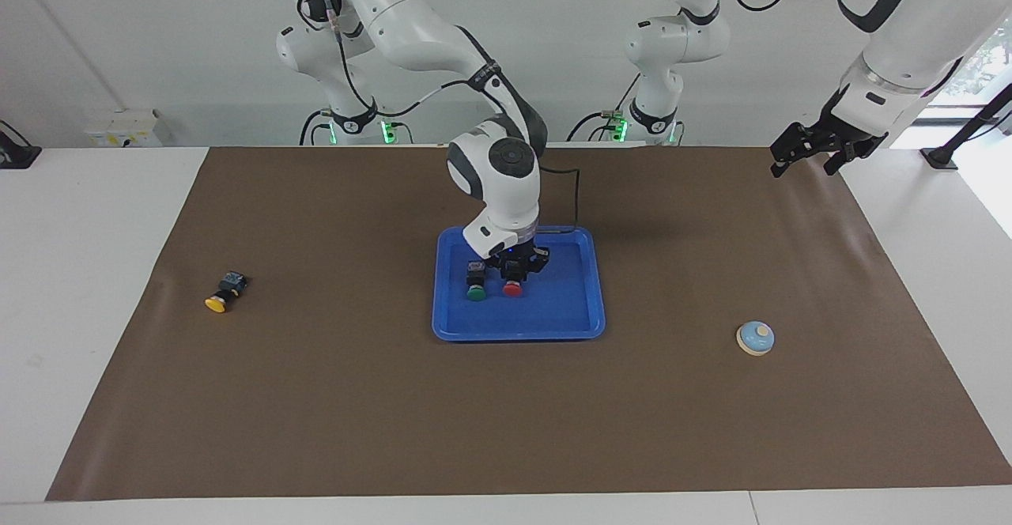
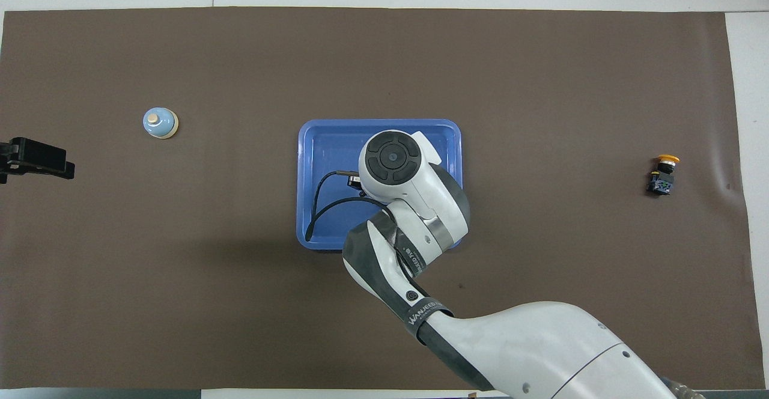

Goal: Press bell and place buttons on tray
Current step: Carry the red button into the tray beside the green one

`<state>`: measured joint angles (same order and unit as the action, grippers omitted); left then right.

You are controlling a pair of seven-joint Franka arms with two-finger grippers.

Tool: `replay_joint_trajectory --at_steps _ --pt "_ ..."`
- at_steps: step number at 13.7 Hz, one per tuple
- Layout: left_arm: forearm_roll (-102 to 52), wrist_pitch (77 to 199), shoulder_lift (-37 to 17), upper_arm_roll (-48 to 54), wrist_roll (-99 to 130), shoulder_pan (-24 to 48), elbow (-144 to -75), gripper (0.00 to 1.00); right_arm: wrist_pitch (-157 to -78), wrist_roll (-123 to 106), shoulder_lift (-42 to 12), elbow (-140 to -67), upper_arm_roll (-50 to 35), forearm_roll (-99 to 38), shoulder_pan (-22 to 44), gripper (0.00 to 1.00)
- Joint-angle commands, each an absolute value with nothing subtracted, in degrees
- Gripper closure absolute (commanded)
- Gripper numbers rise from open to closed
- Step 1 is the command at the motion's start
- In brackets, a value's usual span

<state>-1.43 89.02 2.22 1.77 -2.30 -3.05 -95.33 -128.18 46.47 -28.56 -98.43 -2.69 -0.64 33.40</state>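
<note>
About as far from the robots as the right tool, raised over the middle of the brown mat's edge at the left arm's end: left tool point(image 1: 805, 168), idle, fingers apart, nothing between them; whole in the facing view, cut off by the frame edge in the overhead view.

Mid-mat, low inside the blue tray point(image 1: 589, 327): right tool point(image 1: 514, 272), clamped together on the black body of the red button point(image 1: 512, 288), cap turned away from the robots; cannot tell whether that button touches the tray floor or hangs just above it.

Just beside the red button, toward the right arm's end, lying in the same tray: green button point(image 1: 475, 291), apart from the tool, cap likewise turned away from the robots.

Shown by the facing view alone: right tool, red button, green button; in the overhead view all three hidden under the right arm's wrist, with only the tray's rim and some floor visible around it.

Well apart from the tray toward the right arm's end, on its side on the mat: yellow button point(image 1: 223, 294); clear in both views.

Farthest from the robots, upright on the mat toward the left arm's end: bell point(image 1: 755, 338), well apart from both tools.

Around the mat: white tabletop point(image 1: 79, 272).
</note>
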Motion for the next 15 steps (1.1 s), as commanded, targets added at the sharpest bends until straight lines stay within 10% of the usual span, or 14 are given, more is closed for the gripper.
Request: replay_joint_trajectory --at_steps 1,3,4,5,6,15 --pt "-2.3 88.0 2.5 1.9 -2.7 -3.6 -94.8 0.00 -131.2 46.1 -26.1 -102.7 -2.9 -0.7 33.2 1.00" --pt "-2.3 88.0 2.5 1.9 -2.7 -3.6 -94.8 0.00 -131.0 46.8 -26.0 -102.7 -2.9 -0.8 33.3 1.00" --pt "-2.3 88.0 2.5 1.9 -2.7 -3.6 -94.8 0.00 -131.0 47.7 -26.0 -102.7 -2.9 -0.8 33.3 0.83" --pt "-2.3 88.0 2.5 1.9 -2.7 -3.6 -94.8 0.00 -130.8 48.7 -26.0 -102.6 -2.9 -0.8 33.3 0.26" --pt "-2.3 88.0 2.5 1.9 -2.7 -3.6 -94.8 0.00 -130.3 49.0 -26.0 -102.1 -2.9 -0.8 33.3 0.00" --pt "-2.3 88.0 2.5 1.9 -2.7 -3.6 -94.8 0.00 -114.3 51.2 -20.8 -93.5 -2.4 -1.1 28.3 0.00"
